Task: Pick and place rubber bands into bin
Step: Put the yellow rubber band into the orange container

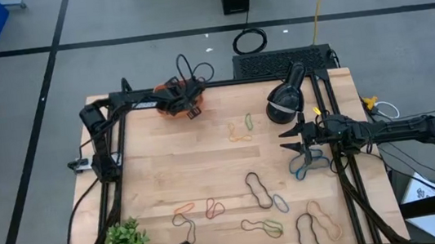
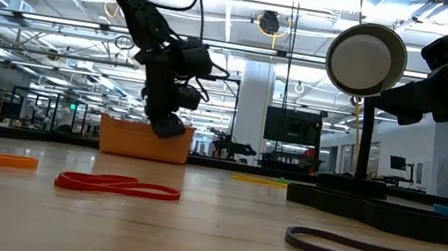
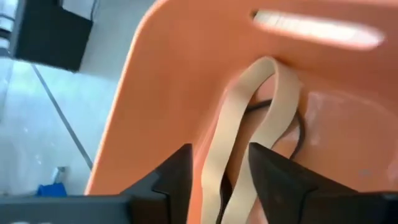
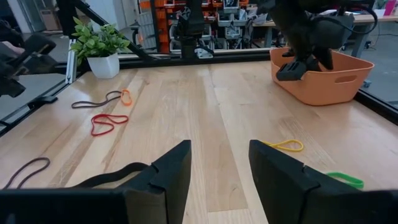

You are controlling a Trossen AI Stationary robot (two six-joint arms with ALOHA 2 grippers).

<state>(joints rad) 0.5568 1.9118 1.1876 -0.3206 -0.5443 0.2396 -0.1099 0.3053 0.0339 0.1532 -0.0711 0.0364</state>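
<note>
We saw a flat tan rubber band [image 3: 249,130], folded long, lying inside the orange bin [image 3: 180,81] between the left gripper's [image 3: 219,180] parted fingers; the right gripper [image 4: 219,171] was open too.

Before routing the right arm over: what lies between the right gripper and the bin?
In the high view, yellow and green rubber bands lie between the right gripper and the bin.

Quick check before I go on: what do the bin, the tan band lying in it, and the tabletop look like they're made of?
Bin: orange moulded plastic by the look, smooth, faint sheen, rounded corners, slot handle. Tan rubber band: flat matte elastic strip, probably rubber; it lies limp in a loop in the bin between the left gripper's open jaws. Table: pale wood planks, visible grain and seams, light satin finish.
</note>
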